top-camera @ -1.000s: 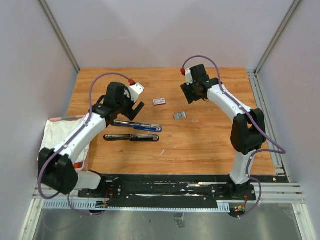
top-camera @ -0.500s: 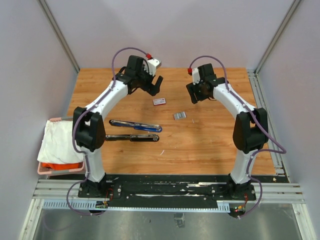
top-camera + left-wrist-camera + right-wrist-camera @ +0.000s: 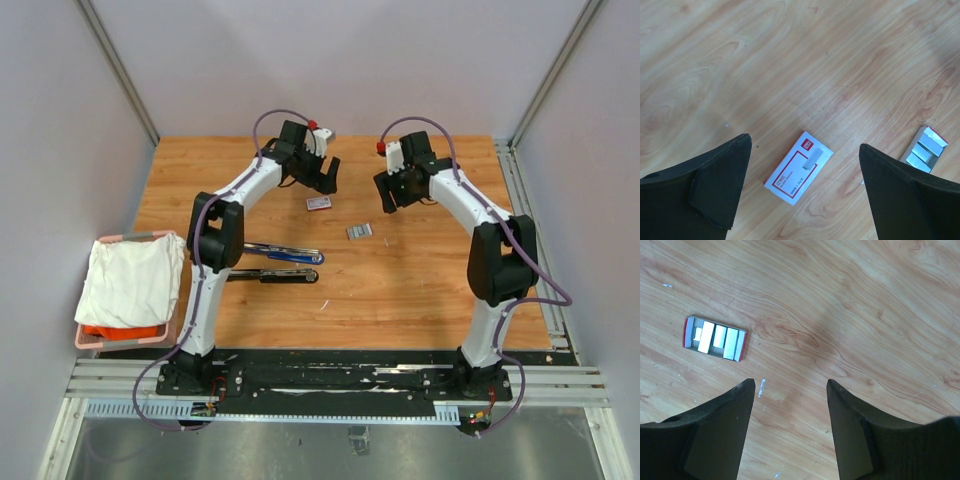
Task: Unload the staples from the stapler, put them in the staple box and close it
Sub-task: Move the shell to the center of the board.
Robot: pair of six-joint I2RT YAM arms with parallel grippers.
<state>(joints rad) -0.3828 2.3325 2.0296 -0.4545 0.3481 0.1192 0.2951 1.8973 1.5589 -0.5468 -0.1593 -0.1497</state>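
The stapler (image 3: 290, 255), blue and silver, lies left of the table's middle, with a black stapler-like bar (image 3: 278, 275) just in front of it; the left arm hides their left ends. The staples (image 3: 715, 338) are short silvery bars in a small open red-edged tray, also seen as staples (image 3: 359, 231) and staples (image 3: 925, 149). My left gripper (image 3: 322, 178) (image 3: 805, 142) hangs open above a red-and-white flat box (image 3: 798, 167) (image 3: 319, 203), touching nothing. My right gripper (image 3: 392, 192) (image 3: 790, 381) is open over bare wood, right of the tray. A tiny silvery sliver (image 3: 760, 387) lies by its left fingertip.
A pink basket (image 3: 168, 330) with a white cloth (image 3: 130, 278) sits off the table's left edge. Grey walls close in the back and sides, and a metal rail (image 3: 528, 230) runs along the right edge.
My left arm has swung from the staplers at the left up to the far middle, over the red-and-white box. My right gripper shifted slightly right and opened a little wider.
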